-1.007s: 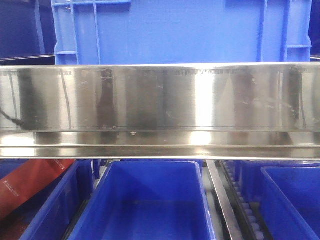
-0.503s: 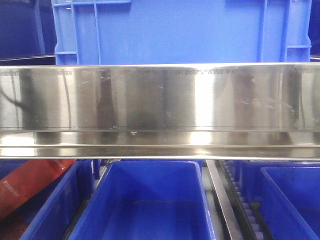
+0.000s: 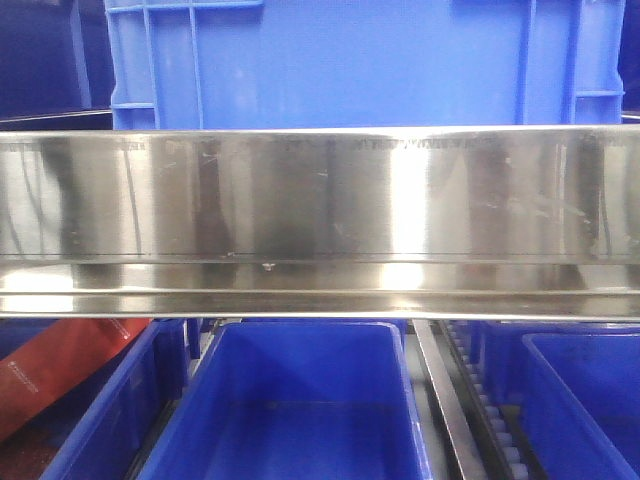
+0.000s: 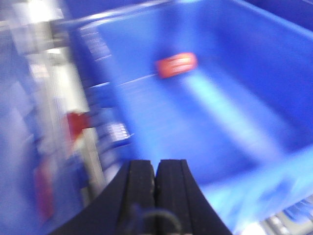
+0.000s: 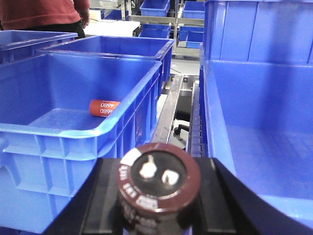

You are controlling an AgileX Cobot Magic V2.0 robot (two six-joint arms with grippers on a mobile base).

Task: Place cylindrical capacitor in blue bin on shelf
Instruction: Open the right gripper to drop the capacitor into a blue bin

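Note:
The cylindrical capacitor (image 5: pixel 159 183) is a dark brown stubby can with two pale terminals on its end, and my right gripper (image 5: pixel 157 169) is shut on it. It hangs level with the gap between two blue bins, one on the left (image 5: pixel 73 129) and one on the right (image 5: pixel 259 127). My left gripper (image 4: pixel 156 169) is shut with nothing in it, above a blurred blue bin (image 4: pixel 234 98). The shelf's steel rail (image 3: pixel 320 200) crosses the front view, with a blue bin (image 3: pixel 350 60) above it and another (image 3: pixel 290 400) below.
A red-orange cylinder (image 5: pixel 104 108) lies in the left bin and also shows as a red-orange cylinder (image 4: pixel 176 65) in the left wrist view. A roller track (image 5: pixel 178 112) runs between the bins. A person in red (image 5: pixel 44 12) stands far left. A red band (image 3: pixel 60 370) lies lower left.
Dim reflections at the left of the shelf rail have shifted a little. The bins in the front view have not moved.

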